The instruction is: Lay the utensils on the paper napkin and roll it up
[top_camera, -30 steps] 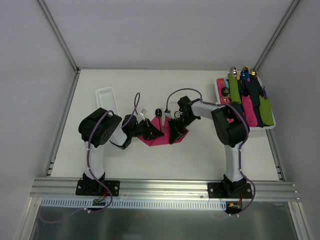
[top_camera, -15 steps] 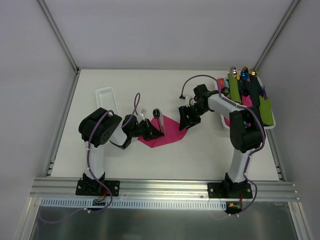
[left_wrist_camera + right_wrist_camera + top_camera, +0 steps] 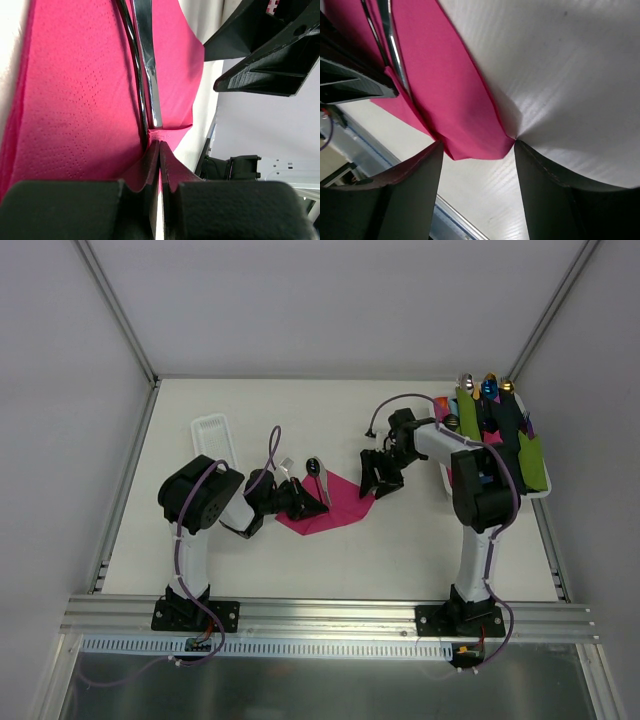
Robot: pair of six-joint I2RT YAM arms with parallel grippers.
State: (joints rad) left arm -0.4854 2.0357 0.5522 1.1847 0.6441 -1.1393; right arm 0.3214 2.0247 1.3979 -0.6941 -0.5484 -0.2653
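The magenta paper napkin (image 3: 340, 505) lies spread on the table between my two grippers. The utensils (image 3: 319, 483) lie across its left part, with a dark rounded head past its far edge. In the left wrist view they are two thin stems (image 3: 142, 70) running side by side over the napkin (image 3: 75, 90). My left gripper (image 3: 308, 502) (image 3: 159, 143) is shut, pinching a raised fold of the napkin at the stems' ends. My right gripper (image 3: 378, 480) (image 3: 478, 144) stands open at the napkin's right corner (image 3: 480, 145), which lies between the fingertips, untouched.
A narrow white ridged tray (image 3: 214, 436) lies at the back left. At the right edge a white tray (image 3: 541, 494) holds several rolled napkins (image 3: 468, 416) in green, black and pink with cutlery heads sticking out. The right forearm passes close to that tray.
My right gripper has opened, let go of the napkin's right side and drawn back to the right. The napkin's right side has unfolded flat. The left gripper has not moved.
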